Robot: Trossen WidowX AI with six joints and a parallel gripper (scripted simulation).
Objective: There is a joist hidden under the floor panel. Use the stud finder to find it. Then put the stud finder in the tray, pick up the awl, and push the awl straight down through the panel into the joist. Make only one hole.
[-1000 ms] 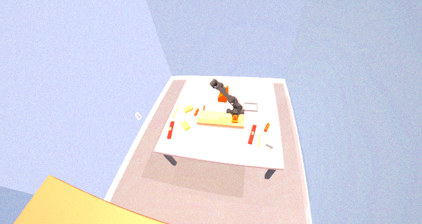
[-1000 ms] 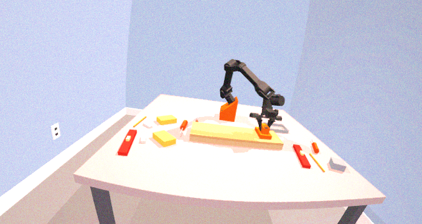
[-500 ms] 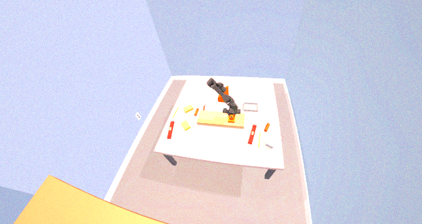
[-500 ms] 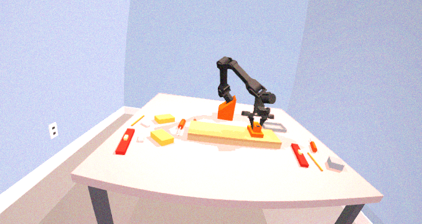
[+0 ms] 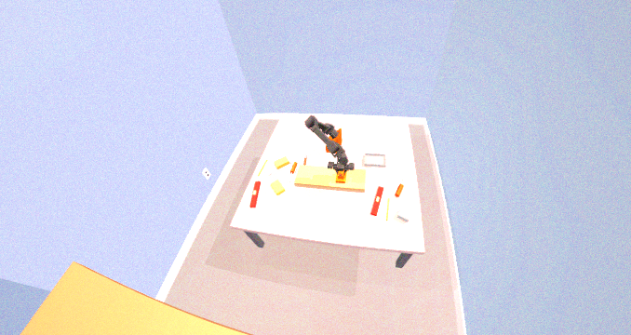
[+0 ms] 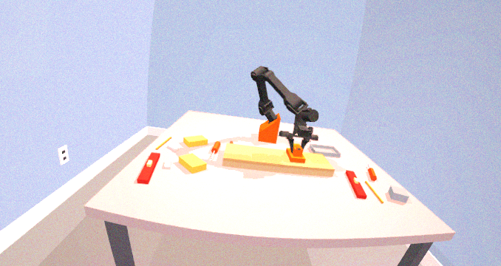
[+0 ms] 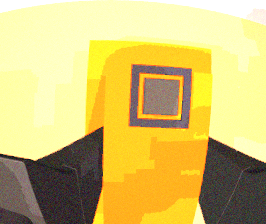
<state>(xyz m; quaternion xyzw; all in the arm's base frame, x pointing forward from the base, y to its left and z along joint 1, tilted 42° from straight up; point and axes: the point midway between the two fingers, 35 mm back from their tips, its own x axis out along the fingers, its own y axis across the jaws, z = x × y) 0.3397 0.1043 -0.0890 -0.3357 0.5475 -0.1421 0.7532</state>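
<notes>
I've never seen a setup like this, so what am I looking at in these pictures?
It's one robot arm on a table, seen from high above, from across the table, and from a camera by its gripper. The gripper's two dark fingers are closed on an orange stud finder, which is at the pale yellow floor panel. Around the panel lie two red bars, yellow blocks, thin yellow sticks and orange-handled tools. The grey rectangular frame is probably the tray.
</notes>
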